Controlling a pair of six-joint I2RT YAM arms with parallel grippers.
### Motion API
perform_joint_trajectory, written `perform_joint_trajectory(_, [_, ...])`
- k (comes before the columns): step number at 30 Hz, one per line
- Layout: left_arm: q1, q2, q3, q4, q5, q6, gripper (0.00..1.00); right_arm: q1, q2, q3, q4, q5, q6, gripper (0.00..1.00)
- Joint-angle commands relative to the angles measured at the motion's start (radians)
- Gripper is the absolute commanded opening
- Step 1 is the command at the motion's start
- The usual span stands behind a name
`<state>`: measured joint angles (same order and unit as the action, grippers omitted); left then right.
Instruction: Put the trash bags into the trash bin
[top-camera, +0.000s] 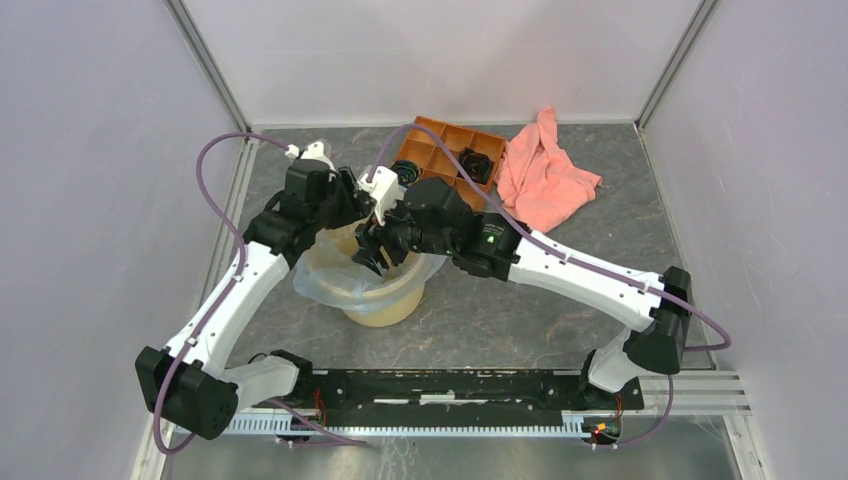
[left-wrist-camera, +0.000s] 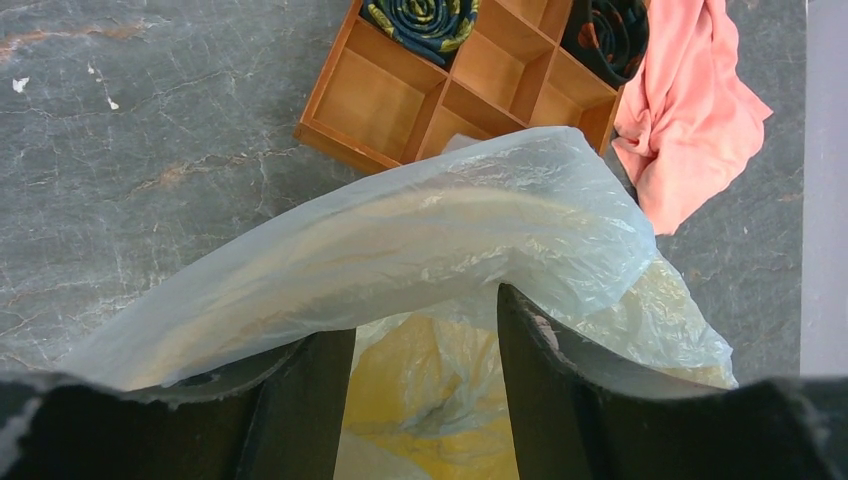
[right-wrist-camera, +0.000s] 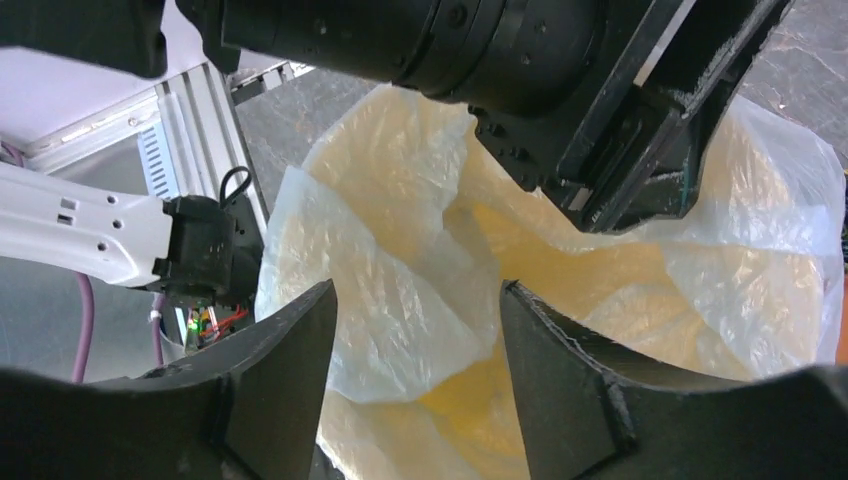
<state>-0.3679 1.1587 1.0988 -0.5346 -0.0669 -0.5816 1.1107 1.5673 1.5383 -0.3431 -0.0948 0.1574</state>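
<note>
left arm (top-camera: 232, 290): reaches forward and inward, wrist pitched down | left gripper (left-wrist-camera: 425, 312): fingers spread apart | right arm (top-camera: 585, 272): reaches inward across centre, wrist pitched down | right gripper (right-wrist-camera: 415, 292): fingers spread apart, close beside left gripper

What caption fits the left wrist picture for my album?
Left gripper open under the bag stretched over the bin rim; tray and pink cloth lie beyond.

Counts, kind by kind
One bin (top-camera: 392, 306), one bag (top-camera: 318, 282), one tray (top-camera: 436, 142), two dark rolls (top-camera: 477, 164), one cloth (top-camera: 545, 178), two arms (top-camera: 232, 296).
</note>
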Motion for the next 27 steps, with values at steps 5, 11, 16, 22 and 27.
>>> perform_joint_trajectory(5, [0.011, 0.006, 0.021, 0.048, -0.094, 0.016, 0.57, 0.045, 0.039, -0.078, 0.076, -0.055, 0.041, 0.48])
perform_joint_trajectory(11, [0.021, 0.004, 0.053, 0.028, -0.054, 0.03, 0.62, 0.049, 0.045, -0.087, 0.055, -0.045, 0.033, 0.42])
perform_joint_trajectory(16, [0.02, -0.043, 0.085, 0.006, 0.1, -0.001, 0.73, 0.048, 0.046, 0.047, -0.02, 0.061, -0.038, 0.45])
perform_joint_trajectory(22, [0.02, -0.104, 0.107, -0.023, 0.148, -0.016, 0.71, 0.041, 0.015, 0.09, -0.068, 0.219, -0.085, 0.56])
perform_joint_trajectory(27, [0.017, -0.111, 0.062, 0.015, 0.199, -0.042, 0.58, 0.04, -0.023, 0.067, -0.076, 0.258, -0.086, 0.57])
